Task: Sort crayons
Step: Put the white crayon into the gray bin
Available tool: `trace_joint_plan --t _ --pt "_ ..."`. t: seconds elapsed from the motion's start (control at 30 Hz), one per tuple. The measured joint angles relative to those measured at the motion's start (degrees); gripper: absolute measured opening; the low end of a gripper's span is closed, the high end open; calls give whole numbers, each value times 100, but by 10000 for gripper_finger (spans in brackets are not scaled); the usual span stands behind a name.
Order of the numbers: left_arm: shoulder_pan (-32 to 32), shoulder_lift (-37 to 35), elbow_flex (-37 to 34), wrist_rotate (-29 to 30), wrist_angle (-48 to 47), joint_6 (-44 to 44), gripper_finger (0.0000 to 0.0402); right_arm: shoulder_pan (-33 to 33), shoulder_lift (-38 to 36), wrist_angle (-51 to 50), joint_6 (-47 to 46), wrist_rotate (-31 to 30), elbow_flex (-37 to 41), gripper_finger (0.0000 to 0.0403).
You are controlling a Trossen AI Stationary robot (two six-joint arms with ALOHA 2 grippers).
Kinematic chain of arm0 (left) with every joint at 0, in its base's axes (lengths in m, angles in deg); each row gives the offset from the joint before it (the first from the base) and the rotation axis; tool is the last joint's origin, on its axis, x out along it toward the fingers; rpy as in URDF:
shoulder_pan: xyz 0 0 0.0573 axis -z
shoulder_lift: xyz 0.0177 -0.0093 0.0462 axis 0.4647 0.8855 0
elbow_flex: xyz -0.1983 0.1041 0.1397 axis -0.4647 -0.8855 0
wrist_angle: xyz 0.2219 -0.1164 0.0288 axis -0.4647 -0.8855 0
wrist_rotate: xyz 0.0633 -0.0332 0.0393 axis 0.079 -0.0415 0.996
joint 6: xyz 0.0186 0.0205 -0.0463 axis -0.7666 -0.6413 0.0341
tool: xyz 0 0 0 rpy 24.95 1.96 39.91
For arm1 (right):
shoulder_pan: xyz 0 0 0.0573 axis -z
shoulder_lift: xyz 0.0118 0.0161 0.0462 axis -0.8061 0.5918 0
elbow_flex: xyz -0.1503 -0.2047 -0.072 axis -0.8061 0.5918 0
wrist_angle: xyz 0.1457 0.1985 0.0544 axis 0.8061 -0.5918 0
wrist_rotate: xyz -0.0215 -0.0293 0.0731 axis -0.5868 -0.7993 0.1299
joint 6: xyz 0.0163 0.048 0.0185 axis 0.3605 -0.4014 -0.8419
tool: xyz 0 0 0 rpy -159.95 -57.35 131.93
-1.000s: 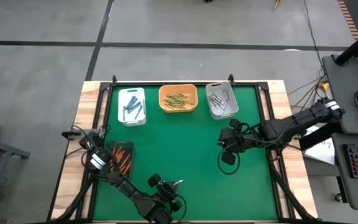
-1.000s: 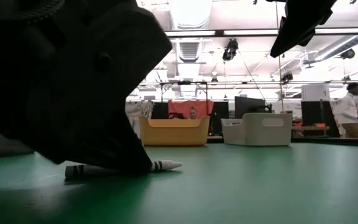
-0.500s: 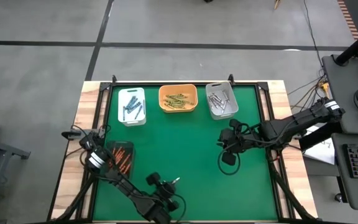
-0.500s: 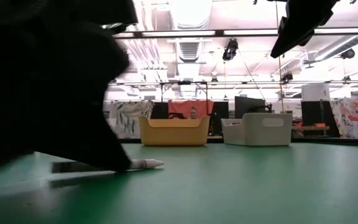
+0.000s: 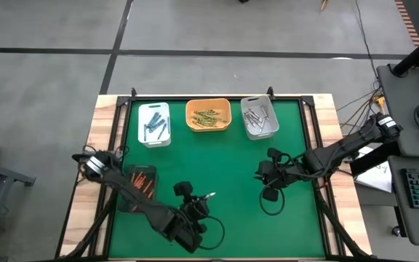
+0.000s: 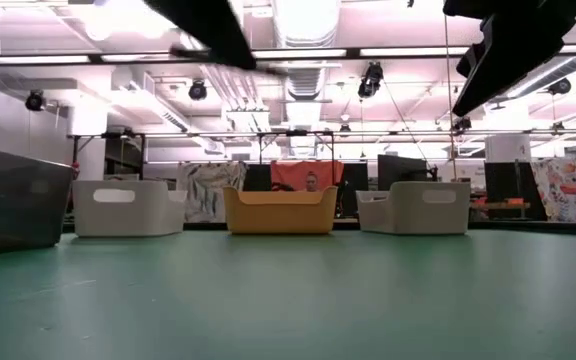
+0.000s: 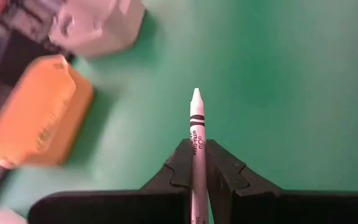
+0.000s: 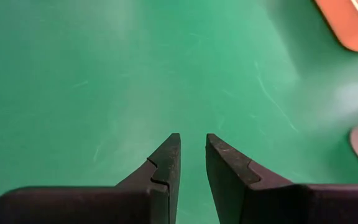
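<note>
My left gripper is above the mat near the table's front edge, shut on a white crayon with black bands; its pointed tip sticks out past the fingers. My right gripper hovers right of centre, fingers slightly apart, with nothing between them. More crayons lie sorted in trays. Dark blue-grey ones are in the white tray. Yellow-olive ones are in the orange tray. Grey-white ones are in the grey tray. Red-orange ones are in the dark tray. My left gripper pinches the crayon's shaft between its two fingers. The crayon lies along the fingers, its pointed tip well out in front; its rear end is out of view. The fingers slant downward, and the crayon is lifted clear of the mat.
The three light trays stand in a row along the far edge. The dark tray sits at the near left. Black cables loop beside the right arm. Bare green mat lies in the middle.
My left gripper has shut on the white crayon that lay on the mat near the front edge. It has then risen with it, rolling its wrist and shifting toward the far edge, so the crayon is now lifted clear. My right gripper has moved slightly toward the near edge.
</note>
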Motion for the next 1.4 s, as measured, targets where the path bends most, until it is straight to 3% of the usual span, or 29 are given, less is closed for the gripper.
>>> trace_joint_plan --t 0.17,0.3,0.6,0.77,0.93,1.1,1.4 --pt "-244 -742 -239 21 443 -1583 0 -29 0 431 53 0 144 66" --pt "-460 -1375 -809 31 1492 -2612 0 -27 0 1308 420 -6 407 66" --pt "-830 -2410 -3130 -676 6226 -4594 0 -24 28 4962 2132 0 1477 66" --pt "-927 -2478 -4007 -871 8659 -5412 0 -20 146 7336 3076 11 1997 66" --pt "-1060 -2300 -4539 -1180 10696 -6045 0 -20 497 8959 3939 25 2051 66" --pt "-1175 -2217 -4853 -1338 11633 -6170 0 -12 750 9258 4146 44 1658 74" --pt "-1266 -2193 -4920 -1481 11923 -6151 0 322 1066 9091 3952 49 1008 152"
